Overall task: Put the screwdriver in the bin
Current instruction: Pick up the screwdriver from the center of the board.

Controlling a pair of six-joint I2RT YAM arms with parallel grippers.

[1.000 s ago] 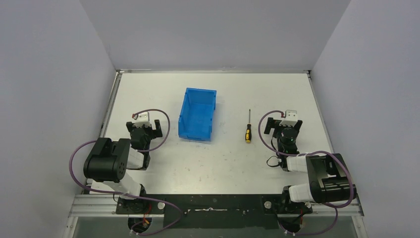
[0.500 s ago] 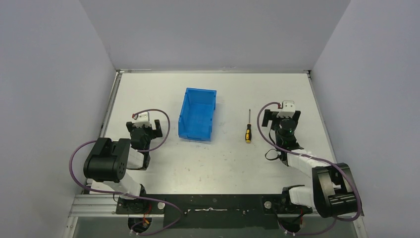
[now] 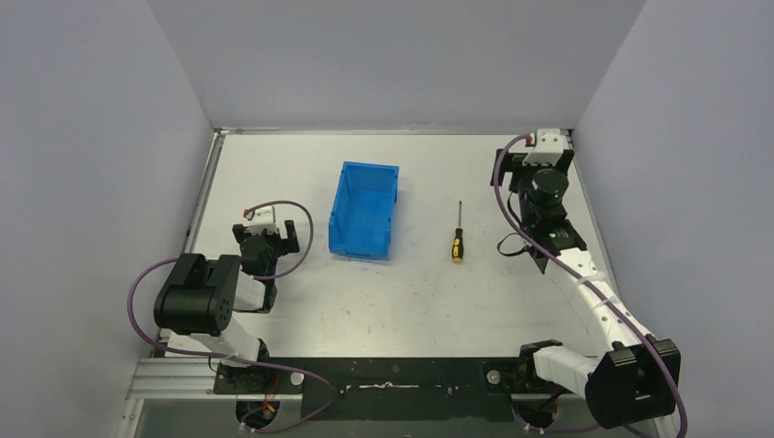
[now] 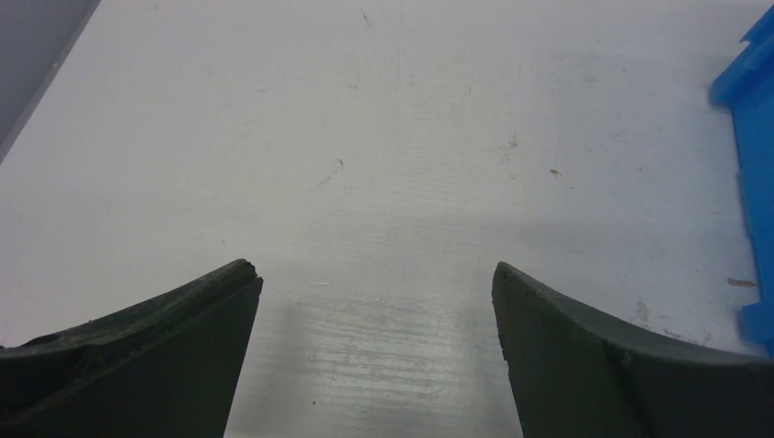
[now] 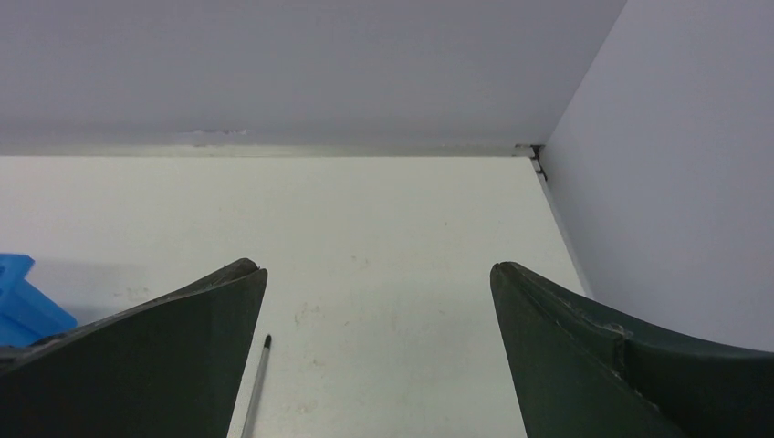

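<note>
The screwdriver (image 3: 457,237), with its yellow-and-black handle toward me, lies flat on the white table right of the blue bin (image 3: 365,212). The bin stands upright and looks empty. My right gripper (image 3: 538,157) is open and empty, raised near the back right corner, to the right of and beyond the screwdriver. In the right wrist view the gripper (image 5: 377,269) is open, the shaft tip (image 5: 258,383) shows by the left finger (image 5: 164,356), and a bin corner (image 5: 23,306) shows at left. My left gripper (image 3: 265,235) is open and empty, low over the table left of the bin (image 4: 758,182).
Grey walls close the table at the back (image 3: 392,64), left and right (image 3: 675,182). The right wall (image 5: 675,182) and the back right corner are close to my right gripper. The table surface (image 4: 383,137) is scuffed white.
My right arm has stretched out and lifted, carrying its open gripper from beside the screwdriver toward the back right corner. The left arm, screwdriver and bin have not moved.
</note>
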